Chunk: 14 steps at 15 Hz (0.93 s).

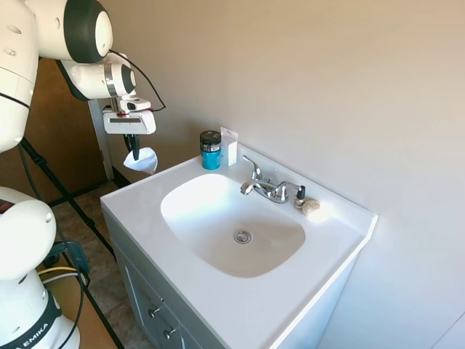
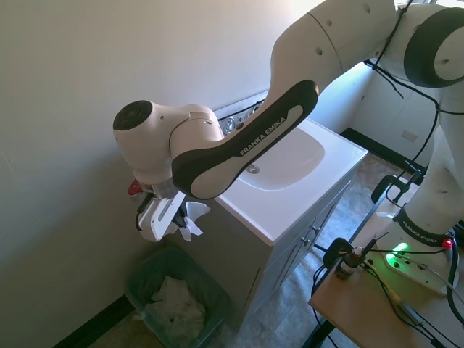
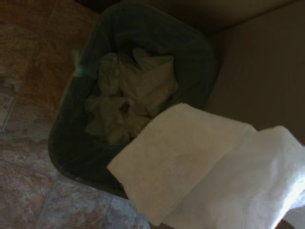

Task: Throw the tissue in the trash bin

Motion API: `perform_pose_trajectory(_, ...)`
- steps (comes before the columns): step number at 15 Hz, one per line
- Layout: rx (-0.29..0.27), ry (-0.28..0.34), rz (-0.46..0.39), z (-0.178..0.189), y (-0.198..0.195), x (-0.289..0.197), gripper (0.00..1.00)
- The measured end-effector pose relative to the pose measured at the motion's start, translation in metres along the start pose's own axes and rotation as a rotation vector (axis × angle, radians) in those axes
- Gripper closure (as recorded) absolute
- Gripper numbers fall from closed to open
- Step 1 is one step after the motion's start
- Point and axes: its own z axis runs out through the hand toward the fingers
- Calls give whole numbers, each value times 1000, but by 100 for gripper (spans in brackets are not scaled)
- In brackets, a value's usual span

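- The end effector (image 1: 131, 150) is hanging off the left end of the sink vanity (image 1: 290, 305), out past its edge, with its fingers clamped on the tissue (image 1: 142, 161).
- The tissue is dangling white and crumpled below the fingers, clear of the vanity top; in the wrist view it is filling the near corner as a broad folded sheet (image 3: 190, 162).
- The trash bin (image 2: 141, 279) is standing on the tiled floor (image 3: 28, 57) beside the vanity cabinet, directly below the end effector (image 2: 168, 225).
- The bin, dark green, is already holding crumpled pale paper (image 2: 177, 304).
- A blue jar (image 1: 211, 150) with a black lid is standing at the back left corner of the vanity top.
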Motion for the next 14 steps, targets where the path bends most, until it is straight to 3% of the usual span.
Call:
perform_pose_trajectory(7, -2, -8, -8, -7, 3, 3, 0)
perform_pose_trajectory(11, 28, 20, 27, -48, 21, 22, 0)
perform_pose_trajectory(14, 20, 49, 74, -78, 57, 35, 0)
